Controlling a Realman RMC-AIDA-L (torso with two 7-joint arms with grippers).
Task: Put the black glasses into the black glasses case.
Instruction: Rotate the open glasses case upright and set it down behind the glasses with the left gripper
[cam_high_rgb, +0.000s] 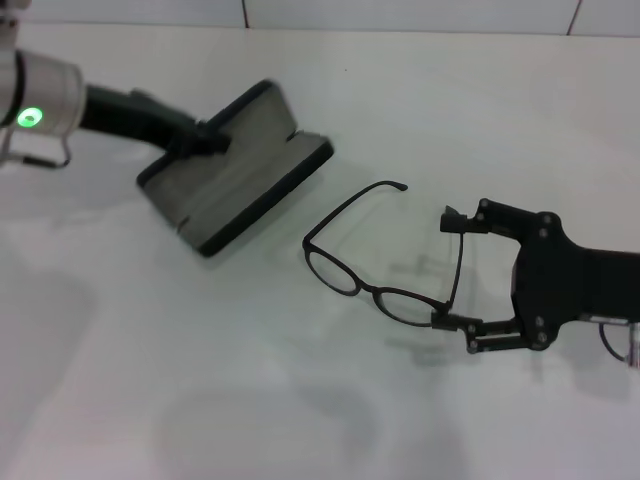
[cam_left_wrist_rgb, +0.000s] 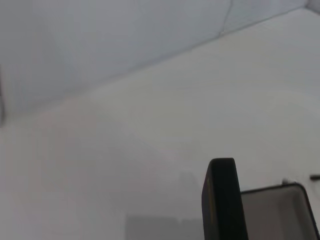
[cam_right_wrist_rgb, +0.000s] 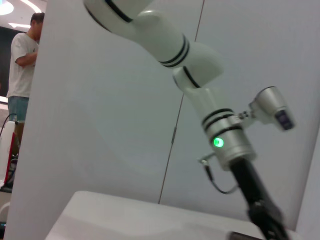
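The black glasses case (cam_high_rgb: 250, 180) lies open at the table's back left, grey lining up. My left gripper (cam_high_rgb: 203, 138) is at its far edge, shut on the lid. The left wrist view shows the lid edge-on (cam_left_wrist_rgb: 223, 200) and the grey inside (cam_left_wrist_rgb: 275, 215). The black glasses (cam_high_rgb: 378, 262) lie unfolded on the table right of the case, lenses toward the front. My right gripper (cam_high_rgb: 450, 272) is open, its fingertips (cam_high_rgb: 450, 220) wide apart in the air well above the glasses' right temple arm. The front fingertip only overlaps the hinge in the head view.
The table (cam_high_rgb: 150, 380) is plain white, with a white wall behind it (cam_high_rgb: 400, 12). The right wrist view shows my left arm (cam_right_wrist_rgb: 220, 135), the wall and a person (cam_right_wrist_rgb: 22, 65) standing far off beyond the panel's edge.
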